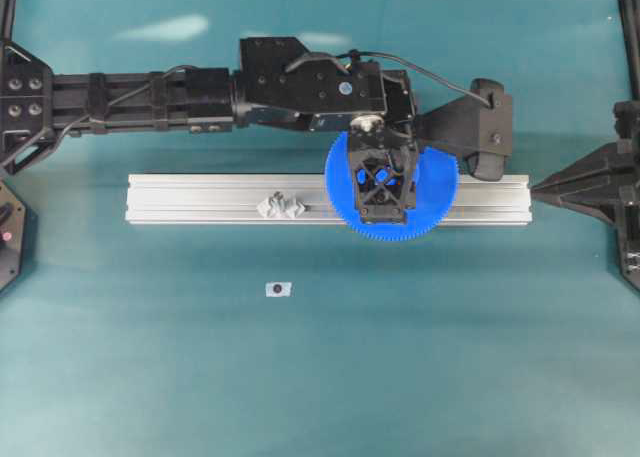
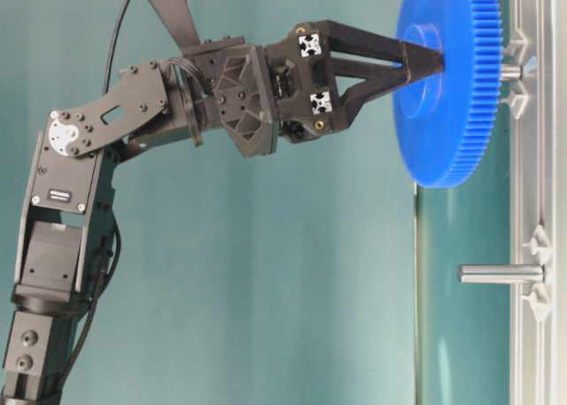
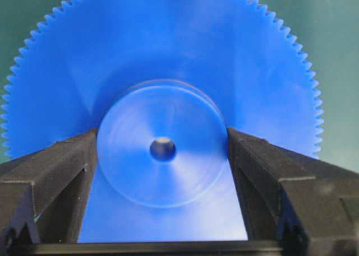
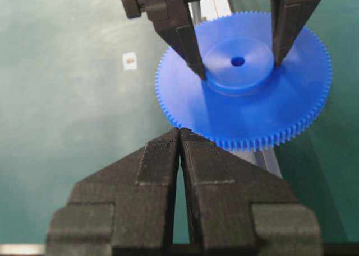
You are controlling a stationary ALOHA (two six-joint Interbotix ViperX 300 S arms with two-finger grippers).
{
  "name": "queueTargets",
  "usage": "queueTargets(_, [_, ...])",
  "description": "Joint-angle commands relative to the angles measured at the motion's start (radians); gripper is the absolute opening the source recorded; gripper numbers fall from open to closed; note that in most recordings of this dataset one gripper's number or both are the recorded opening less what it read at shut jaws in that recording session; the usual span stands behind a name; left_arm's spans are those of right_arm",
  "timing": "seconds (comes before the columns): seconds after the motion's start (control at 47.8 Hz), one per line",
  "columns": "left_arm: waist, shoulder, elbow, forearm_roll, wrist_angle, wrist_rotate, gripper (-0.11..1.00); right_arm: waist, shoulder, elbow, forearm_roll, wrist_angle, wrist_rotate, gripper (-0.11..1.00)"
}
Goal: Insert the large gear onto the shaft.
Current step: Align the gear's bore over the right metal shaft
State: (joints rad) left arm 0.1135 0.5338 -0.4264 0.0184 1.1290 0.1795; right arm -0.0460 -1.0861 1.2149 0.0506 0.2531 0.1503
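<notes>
The large gear (image 1: 437, 192) is bright blue and lies flat over the rail's right part. My left gripper (image 1: 383, 189) is shut on its raised hub (image 3: 162, 149), with a finger (image 3: 56, 172) on each side. In the table-level view the gear (image 2: 452, 112) sits over the shaft (image 2: 511, 71), a short way off the rail, with the pin showing between two clear diamond pieces. A pale pin tip shows inside the hub hole in the left wrist view. My right gripper (image 4: 180, 131) is shut and empty, well clear of the gear's rim (image 4: 247, 99).
A long grooved aluminium rail (image 1: 200, 199) lies across the table. A second bare shaft (image 2: 500, 274) with clear pieces (image 1: 281, 206) stands on it left of the gear. A small white tag (image 1: 279, 289) lies on the teal table in front.
</notes>
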Motion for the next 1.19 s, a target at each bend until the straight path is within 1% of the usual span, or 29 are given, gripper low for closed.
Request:
queueTargets(0.0, [0.015, -0.021, -0.031, 0.002, -0.008, 0.002, 0.77, -0.003, 0.006, -0.009, -0.002, -0.005, 0.009, 0.11])
queueTargets(0.397, [0.054, -0.021, -0.031, 0.002, -0.008, 0.009, 0.77, -0.003, 0.006, -0.008, -0.002, -0.005, 0.009, 0.11])
queueTargets(0.627, [0.055, -0.021, -0.032, 0.002, -0.008, 0.043, 0.77, -0.003, 0.005, -0.009, 0.000, -0.003, 0.009, 0.11])
queueTargets(0.836, [0.052, -0.021, -0.032, 0.002, -0.008, 0.038, 0.77, -0.003, 0.006, -0.008, 0.000, -0.003, 0.009, 0.11])
queueTargets(1.171, [0.046, -0.025, -0.034, 0.002, -0.008, 0.049, 0.77, -0.003, 0.006, -0.009, 0.000, -0.003, 0.009, 0.11])
